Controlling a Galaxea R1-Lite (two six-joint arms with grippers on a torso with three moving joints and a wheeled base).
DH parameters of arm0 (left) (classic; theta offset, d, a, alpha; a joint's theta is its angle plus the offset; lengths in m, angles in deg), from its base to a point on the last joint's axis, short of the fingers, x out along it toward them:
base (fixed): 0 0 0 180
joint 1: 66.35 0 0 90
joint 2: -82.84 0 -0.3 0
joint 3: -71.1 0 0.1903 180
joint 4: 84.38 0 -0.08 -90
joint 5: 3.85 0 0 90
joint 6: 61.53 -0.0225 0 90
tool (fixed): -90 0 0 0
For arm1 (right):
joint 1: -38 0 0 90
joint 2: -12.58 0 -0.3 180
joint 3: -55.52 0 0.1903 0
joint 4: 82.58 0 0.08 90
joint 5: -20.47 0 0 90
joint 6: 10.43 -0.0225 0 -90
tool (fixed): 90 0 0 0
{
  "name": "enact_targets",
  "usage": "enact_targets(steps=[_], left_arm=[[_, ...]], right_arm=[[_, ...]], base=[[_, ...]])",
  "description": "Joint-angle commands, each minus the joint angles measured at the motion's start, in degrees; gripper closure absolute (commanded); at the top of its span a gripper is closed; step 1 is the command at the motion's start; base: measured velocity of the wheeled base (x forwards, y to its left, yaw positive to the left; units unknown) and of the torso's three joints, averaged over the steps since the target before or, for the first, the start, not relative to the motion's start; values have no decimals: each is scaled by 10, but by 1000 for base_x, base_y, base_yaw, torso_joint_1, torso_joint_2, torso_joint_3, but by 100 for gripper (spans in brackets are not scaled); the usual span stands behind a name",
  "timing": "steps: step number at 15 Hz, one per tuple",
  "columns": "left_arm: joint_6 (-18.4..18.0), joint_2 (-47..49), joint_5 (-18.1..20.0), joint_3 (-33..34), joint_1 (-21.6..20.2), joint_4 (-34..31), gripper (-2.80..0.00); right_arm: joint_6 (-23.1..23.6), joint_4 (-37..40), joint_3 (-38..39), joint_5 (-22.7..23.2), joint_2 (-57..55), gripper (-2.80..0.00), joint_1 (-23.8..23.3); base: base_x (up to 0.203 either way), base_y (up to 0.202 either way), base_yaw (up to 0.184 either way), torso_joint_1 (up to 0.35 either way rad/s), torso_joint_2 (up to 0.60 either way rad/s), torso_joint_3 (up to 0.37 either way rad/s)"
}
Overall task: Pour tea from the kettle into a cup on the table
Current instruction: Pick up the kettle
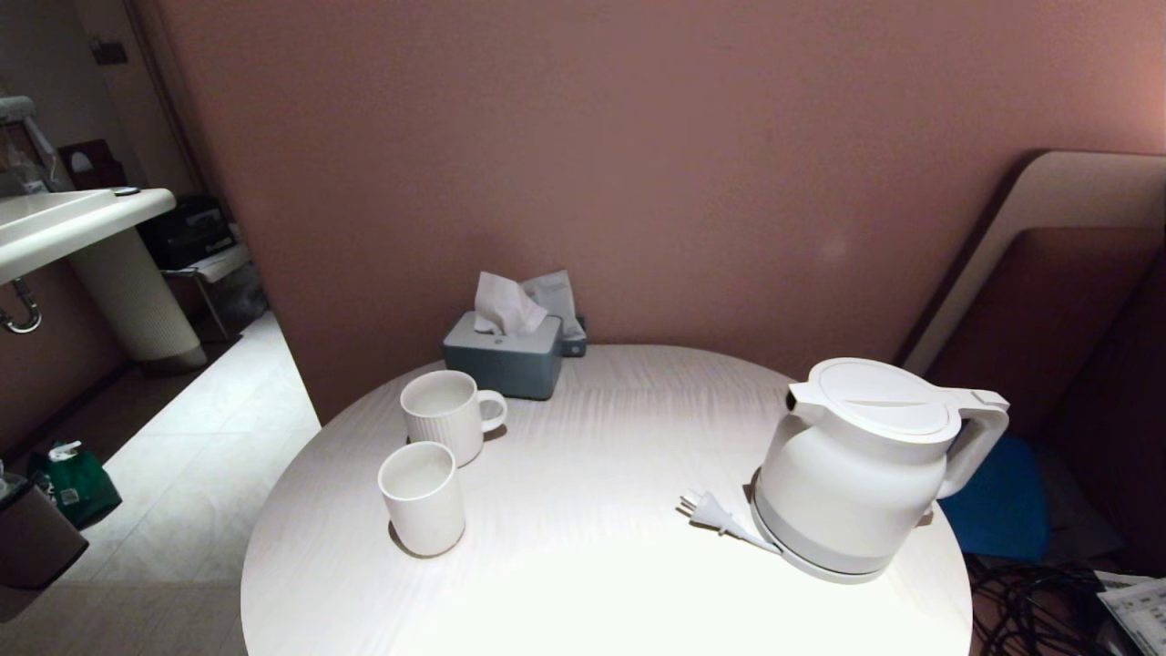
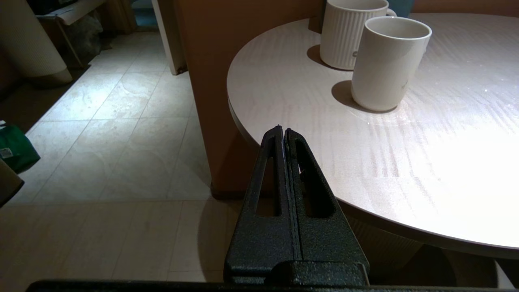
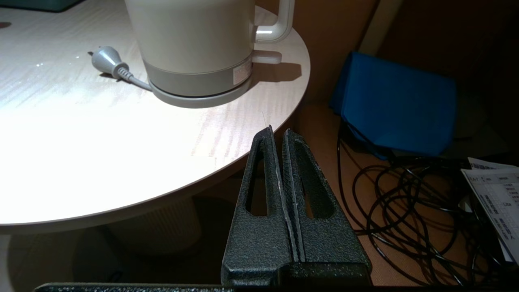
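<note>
On the left of the round table (image 1: pixel 583 565), a plain white cup (image 1: pixel 422 497) stands just in front of a ribbed mug (image 1: pixel 445 415): two vessels. The left gripper (image 2: pixel 282 130), jaws pressed together, hangs off the near edge. At right, one kettle (image 1: pixel 865 460) sits on its base disc (image 1: pixel 824 567), looped handle facing outward toward the nearer right gripper (image 3: pixel 276 132), likewise closed and empty.

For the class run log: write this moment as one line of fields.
stage: not started | kettle: on base, table right | cup: upright, left | left hand: shut, parked | right hand: shut, parked
</note>
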Motion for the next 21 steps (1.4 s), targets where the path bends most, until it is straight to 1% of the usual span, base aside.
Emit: enact_targets(steps=[1,5,10,11,13,17,19,21], left_arm=[[0,1,0,0,0,0,0],[0,1,0,0,0,0,0],[0,1,0,0,1,0,0],[0,1,0,0,0,0,0],[0,1,0,0,0,0,0],[0,1,0,0,0,0,0],[0,1,0,0,0,0,0],[1,1,0,0,0,0,0]], right_arm=[[-1,0,0,-1,0,0,0],[3,2,0,0,0,0,1],[-14,0,-1,-19,0,0,0],[-16,-2,-13,-19,0,0,0],[-17,6,-75,-17,-10,0,0],[-16,13,-167,-12,-143,0,0],[-20,11,-204,-12,-244,0,0],[-36,16,-243,-21,-359,0,-3]], base=[[0,0,0,0,0,0],[0,0,0,0,0,0],[0,0,0,0,0,0],[0,0,0,0,0,0],[0,0,0,0,0,0],[0,0,0,0,0,0],[0,0,0,0,0,0],[0,0,0,0,0,0]])
